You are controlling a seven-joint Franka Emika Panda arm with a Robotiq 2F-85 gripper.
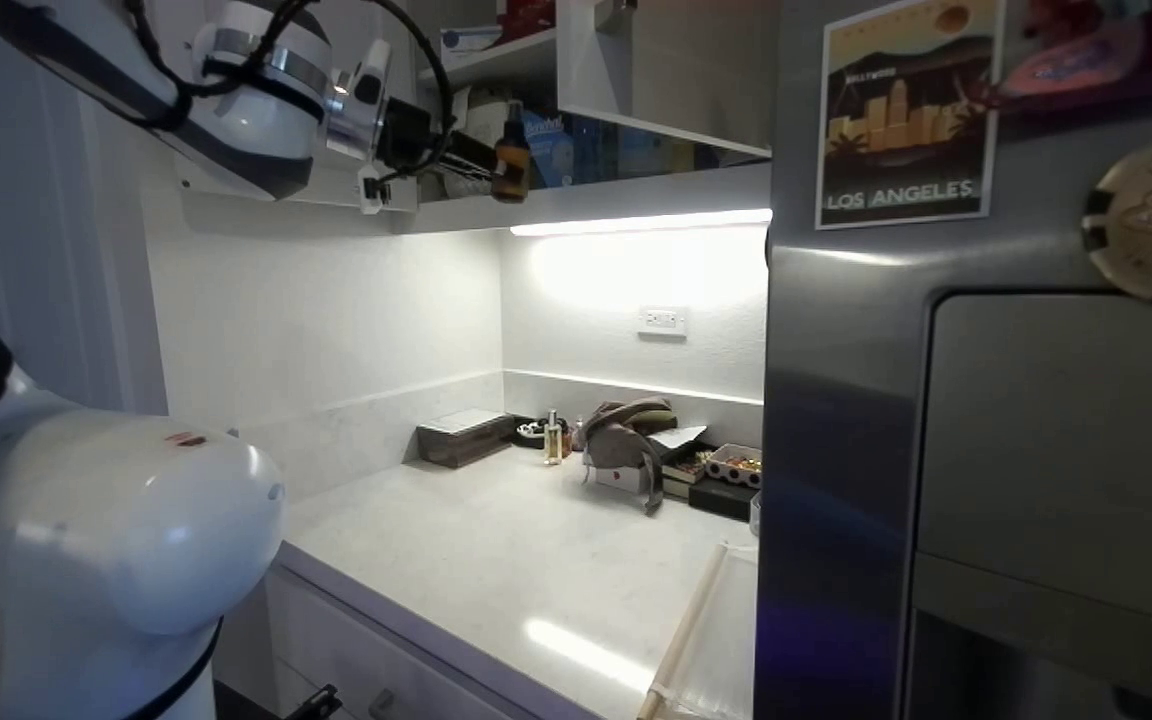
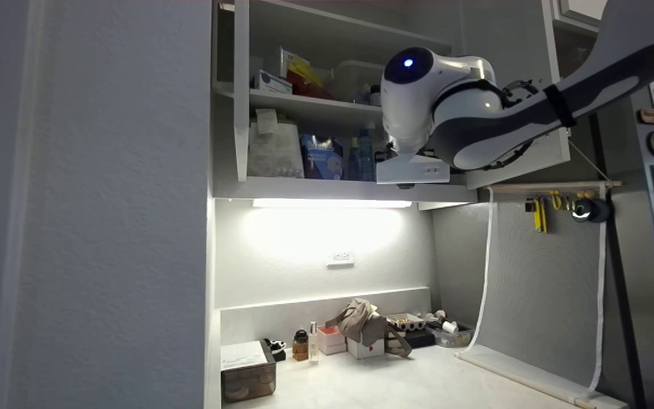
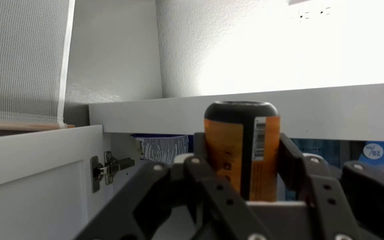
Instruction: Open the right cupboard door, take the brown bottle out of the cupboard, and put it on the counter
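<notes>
The counter (image 1: 436, 550) looks smooth and glossy, the refrigerator (image 1: 846, 450) satiny metal, the wall (image 2: 117, 199) rough

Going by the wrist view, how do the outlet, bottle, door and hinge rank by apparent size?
1. Door: largest, though the picture's edge cuts it off.
2. Bottle: looks big partly through nearness to the camera.
3. Hinge and outlet: both smaller, but unranked; glare washes out the outlet's edges.

A bright light strip (image 1: 641, 222) whitens the textured wall (image 1: 586, 345) above an outlet (image 1: 662, 321) — a grey refrigerator (image 1: 996, 262) stands at right.
</notes>
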